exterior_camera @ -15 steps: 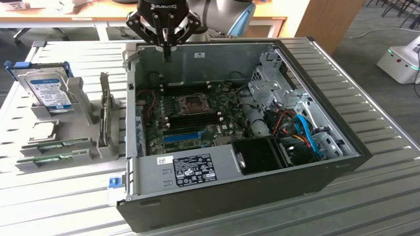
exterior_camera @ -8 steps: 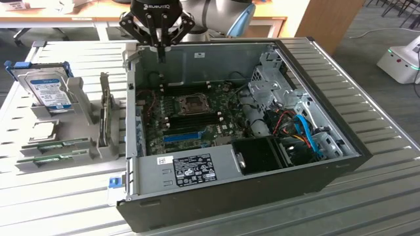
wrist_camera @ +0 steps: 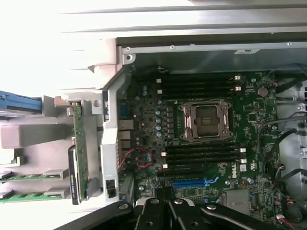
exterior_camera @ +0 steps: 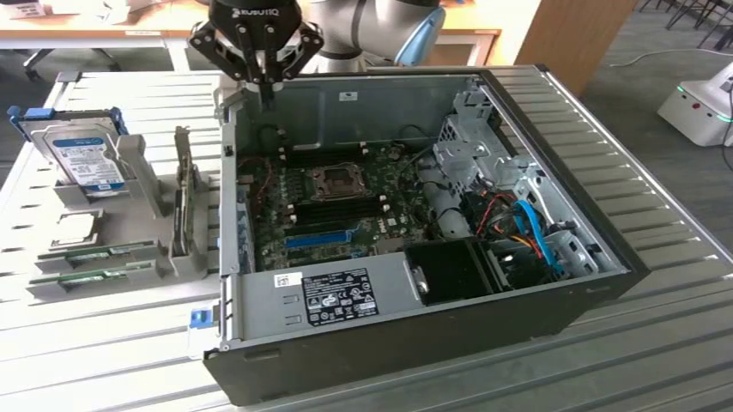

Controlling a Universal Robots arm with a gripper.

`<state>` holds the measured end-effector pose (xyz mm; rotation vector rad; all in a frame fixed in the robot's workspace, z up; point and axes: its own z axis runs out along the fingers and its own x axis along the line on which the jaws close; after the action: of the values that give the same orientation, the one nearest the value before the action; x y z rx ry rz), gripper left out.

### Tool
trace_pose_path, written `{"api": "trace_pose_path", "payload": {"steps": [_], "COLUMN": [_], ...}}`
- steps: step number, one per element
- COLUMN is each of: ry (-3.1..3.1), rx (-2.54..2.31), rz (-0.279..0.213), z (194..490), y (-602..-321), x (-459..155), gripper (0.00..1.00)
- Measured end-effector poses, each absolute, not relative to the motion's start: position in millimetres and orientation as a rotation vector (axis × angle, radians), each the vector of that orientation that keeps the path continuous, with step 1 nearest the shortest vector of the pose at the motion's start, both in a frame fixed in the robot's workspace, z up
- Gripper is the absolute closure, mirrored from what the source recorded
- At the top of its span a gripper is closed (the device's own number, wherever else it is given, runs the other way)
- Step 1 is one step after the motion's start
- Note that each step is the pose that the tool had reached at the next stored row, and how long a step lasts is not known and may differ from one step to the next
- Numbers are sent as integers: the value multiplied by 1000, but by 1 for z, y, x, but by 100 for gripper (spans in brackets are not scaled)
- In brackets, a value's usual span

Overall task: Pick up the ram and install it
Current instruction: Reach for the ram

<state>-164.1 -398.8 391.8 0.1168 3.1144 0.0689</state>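
Table (exterior_camera: pixel 641 283): ram (exterior_camera: pixel 103 252) well apart from gripper (exterior_camera: pixel 267 90)

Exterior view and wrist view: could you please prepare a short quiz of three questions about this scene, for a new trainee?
1. Choose one. The two green memory sticks lie: A) inside the computer case; B) in the grey holder beside it; C) on the floor.
2. True or false: the gripper holds one of the sticks.
3. Fill in the word: the black memory slots on the motherboard are ___.

Key: 1 B; 2 false, it is shut on nothing, above the case's edge; 3 empty.
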Motion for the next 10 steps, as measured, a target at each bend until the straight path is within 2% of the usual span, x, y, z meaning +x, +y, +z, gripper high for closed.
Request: {"api": "trace_pose_path", "payload": {"steps": [10], "ry": [3114], "rx": [117], "rz": [69], "z": [391], "y": [-399], "x": [-180], "gripper": [90]}}
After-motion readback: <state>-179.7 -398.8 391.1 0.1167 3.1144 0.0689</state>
